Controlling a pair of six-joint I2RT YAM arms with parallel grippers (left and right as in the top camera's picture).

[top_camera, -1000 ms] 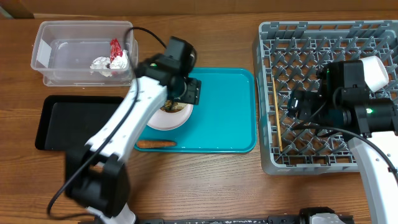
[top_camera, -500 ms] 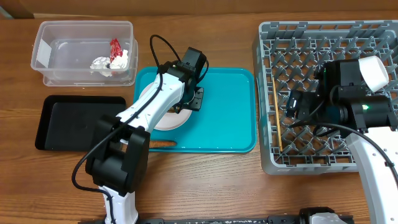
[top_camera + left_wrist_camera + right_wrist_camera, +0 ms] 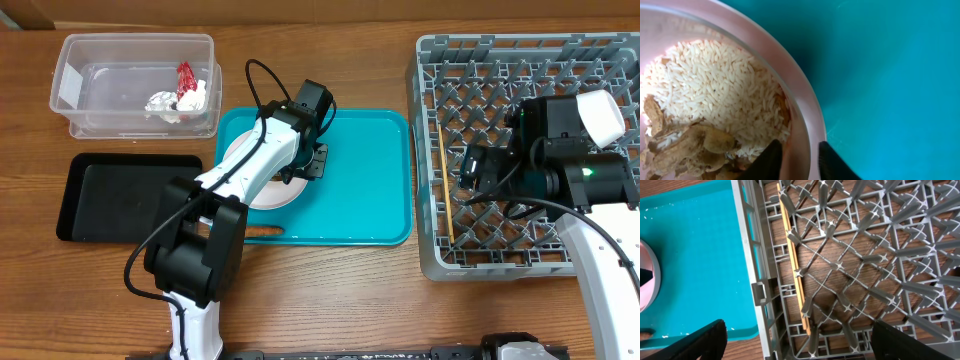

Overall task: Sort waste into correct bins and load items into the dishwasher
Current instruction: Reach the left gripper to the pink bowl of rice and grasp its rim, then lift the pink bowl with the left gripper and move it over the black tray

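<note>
The left gripper [image 3: 799, 154] is straddling the rim of the pale pink round plate [image 3: 796, 87], one black finger sitting inside among the white rice grains [image 3: 715, 85] and brown food scraps [image 3: 690, 145], the other outside; whether it is clamping cannot be told. The plate is resting on the teal plastic serving tray [image 3: 360, 180], with a thin orange stick [image 3: 264, 231] lying near the tray's front edge. The right gripper [image 3: 802, 340] is hovering with jaws spread wide over the grey lattice dish rack [image 3: 430, 150], where the thin wooden chopsticks [image 3: 792, 260] are lying along the left wall. Crumpled white tissue [image 3: 165, 103] and a red crinkled wrapper [image 3: 186, 78] are sitting in the clear rectangular plastic tub [image 3: 70, 95], behind the shallow black rectangular tray [image 3: 75, 200].
</note>
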